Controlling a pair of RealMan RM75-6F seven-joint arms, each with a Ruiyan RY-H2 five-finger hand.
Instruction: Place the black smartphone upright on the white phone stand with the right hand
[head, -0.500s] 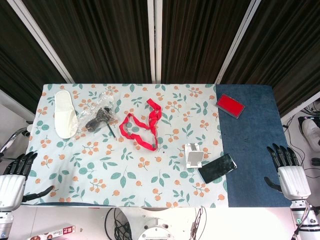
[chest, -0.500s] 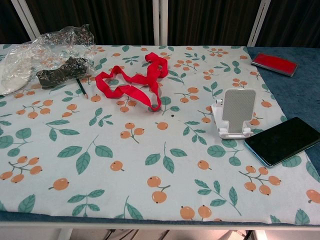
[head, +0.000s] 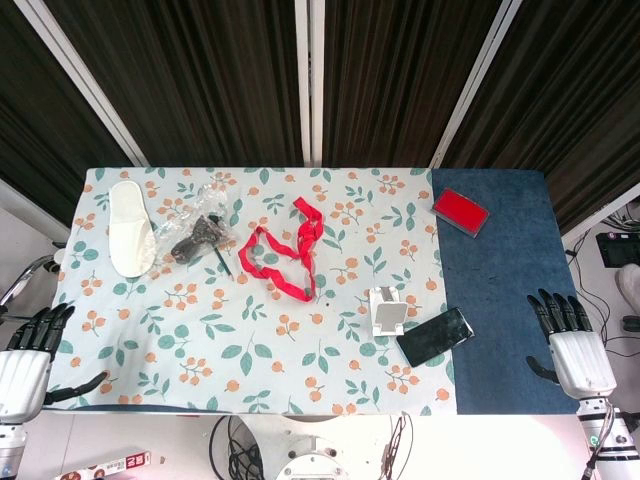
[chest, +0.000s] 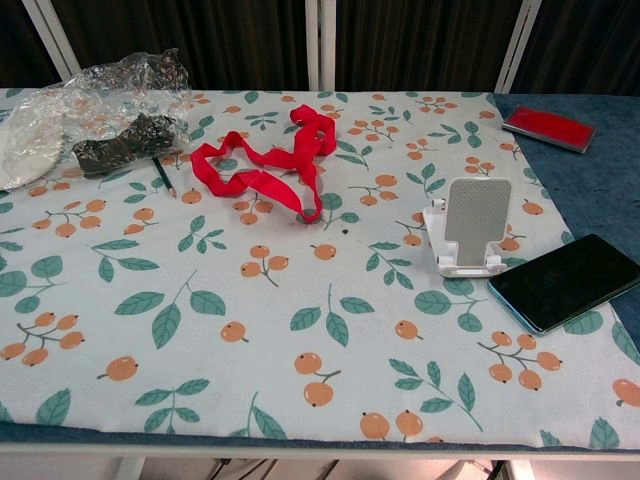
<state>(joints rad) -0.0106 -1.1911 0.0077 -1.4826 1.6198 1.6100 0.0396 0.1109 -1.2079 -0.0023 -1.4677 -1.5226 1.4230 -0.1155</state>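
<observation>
lab/test rig | dark curtains behind | floral-cloth table | cables under

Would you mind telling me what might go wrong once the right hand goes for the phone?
The black smartphone lies flat, straddling the cloth's edge, so fingers may slide off rather than get under it. The white phone stand sits close beside it and looks light; a nudge could tip it. The right hand is open over the table's edge.

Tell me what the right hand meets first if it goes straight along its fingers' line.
Probably nothing close: the right hand points away from the robot, over the bare dark blue cloth. The flat black smartphone lies off to its left. Height unclear.
</observation>
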